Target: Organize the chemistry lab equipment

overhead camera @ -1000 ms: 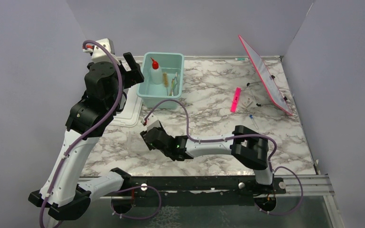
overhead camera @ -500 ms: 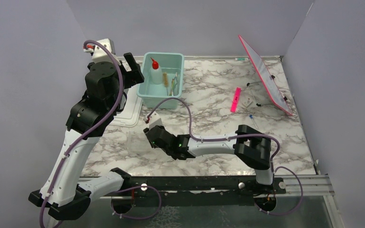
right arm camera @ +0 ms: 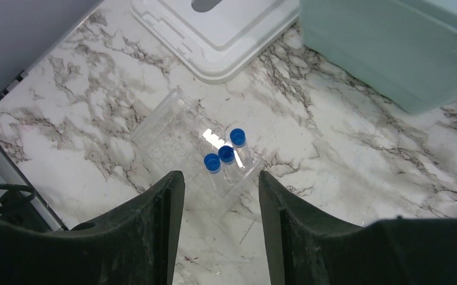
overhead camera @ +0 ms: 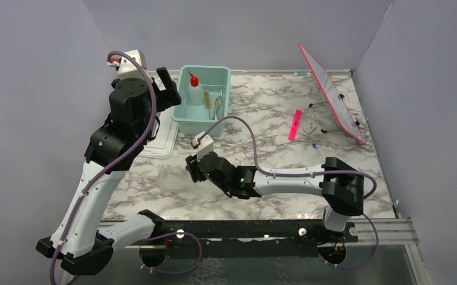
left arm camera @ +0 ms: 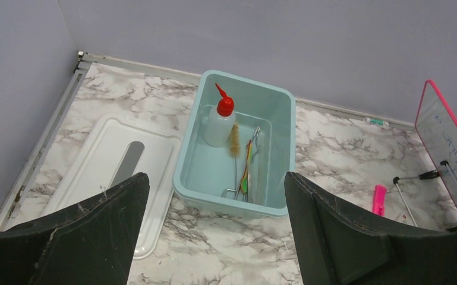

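Item: three tiny blue-capped clear vials (right arm camera: pixel 226 155), upright in a clear plastic rack (right arm camera: pixel 166 133) on the marble bench (right arm camera: pixel 362 154).
Handling: probably light, slick, easily tipped; pinch one just under its cap.
Right claw (right arm camera: pixel 220 178): parted above the vials, empty.
Left claw (left arm camera: pixel 215 178): wide open, empty, near the teal plastic tub (left arm camera: pixel 232 203).

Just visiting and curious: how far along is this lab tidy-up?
Done: the squeeze bottle and tongs sit in the teal tub. In hand: nothing yet; the right pincer hangs open over three blue-capped vials in a clear rack, the left pincer open near the tub. Left: small loose pieces by the whiteboard.
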You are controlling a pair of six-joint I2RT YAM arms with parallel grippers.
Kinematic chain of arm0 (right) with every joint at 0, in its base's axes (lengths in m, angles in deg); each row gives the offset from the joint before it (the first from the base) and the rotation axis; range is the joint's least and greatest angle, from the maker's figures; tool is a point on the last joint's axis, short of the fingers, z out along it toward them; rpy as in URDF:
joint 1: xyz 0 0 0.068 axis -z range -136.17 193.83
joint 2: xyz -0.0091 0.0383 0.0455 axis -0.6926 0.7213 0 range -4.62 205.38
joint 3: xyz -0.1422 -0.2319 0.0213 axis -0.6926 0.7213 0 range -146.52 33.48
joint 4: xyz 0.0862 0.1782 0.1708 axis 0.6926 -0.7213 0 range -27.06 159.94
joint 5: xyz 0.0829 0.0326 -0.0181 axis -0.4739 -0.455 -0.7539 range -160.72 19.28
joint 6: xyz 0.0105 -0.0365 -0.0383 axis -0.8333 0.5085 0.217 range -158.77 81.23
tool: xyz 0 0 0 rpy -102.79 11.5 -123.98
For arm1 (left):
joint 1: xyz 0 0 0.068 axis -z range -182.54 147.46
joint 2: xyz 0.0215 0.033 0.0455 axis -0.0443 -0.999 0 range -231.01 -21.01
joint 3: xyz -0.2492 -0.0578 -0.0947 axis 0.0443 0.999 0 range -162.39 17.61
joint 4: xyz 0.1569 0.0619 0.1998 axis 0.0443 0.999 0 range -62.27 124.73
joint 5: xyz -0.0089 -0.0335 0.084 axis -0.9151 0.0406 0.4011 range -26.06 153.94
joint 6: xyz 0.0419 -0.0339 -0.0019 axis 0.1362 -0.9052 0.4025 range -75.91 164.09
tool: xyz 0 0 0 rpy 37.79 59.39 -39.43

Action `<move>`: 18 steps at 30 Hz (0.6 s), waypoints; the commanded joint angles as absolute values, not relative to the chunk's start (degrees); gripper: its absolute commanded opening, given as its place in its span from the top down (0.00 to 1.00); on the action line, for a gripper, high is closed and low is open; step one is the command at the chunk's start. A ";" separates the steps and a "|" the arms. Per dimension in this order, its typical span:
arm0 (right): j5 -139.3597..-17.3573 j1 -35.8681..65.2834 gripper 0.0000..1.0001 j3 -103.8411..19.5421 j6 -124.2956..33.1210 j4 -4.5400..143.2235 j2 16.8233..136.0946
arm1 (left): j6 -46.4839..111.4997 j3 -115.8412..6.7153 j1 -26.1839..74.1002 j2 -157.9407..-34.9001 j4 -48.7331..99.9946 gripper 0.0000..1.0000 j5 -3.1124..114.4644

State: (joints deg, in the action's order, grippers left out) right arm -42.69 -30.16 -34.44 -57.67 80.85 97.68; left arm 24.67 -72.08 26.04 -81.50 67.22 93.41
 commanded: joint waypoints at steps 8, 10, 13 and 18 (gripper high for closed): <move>-33.90 -19.62 0.48 -30.35 -59.09 63.27 86.84 | 25.49 -64.14 26.20 -77.30 64.23 0.13 92.33; -32.59 -15.89 0.48 -29.81 -57.09 58.35 85.83 | 25.26 -62.10 26.20 -76.15 64.11 0.13 92.21; -32.38 -8.60 0.49 -30.62 -55.08 48.32 84.96 | 24.19 -57.22 26.20 -74.00 64.47 0.13 90.74; -30.86 2.10 0.50 -32.74 -56.06 36.23 85.43 | 18.53 -47.00 26.20 -70.89 66.08 0.16 85.92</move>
State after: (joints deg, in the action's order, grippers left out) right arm -34.80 -3.76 -30.87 -56.62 50.39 86.62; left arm 23.29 -53.88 26.04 -73.00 65.08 91.18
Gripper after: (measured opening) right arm 0.507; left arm 0.861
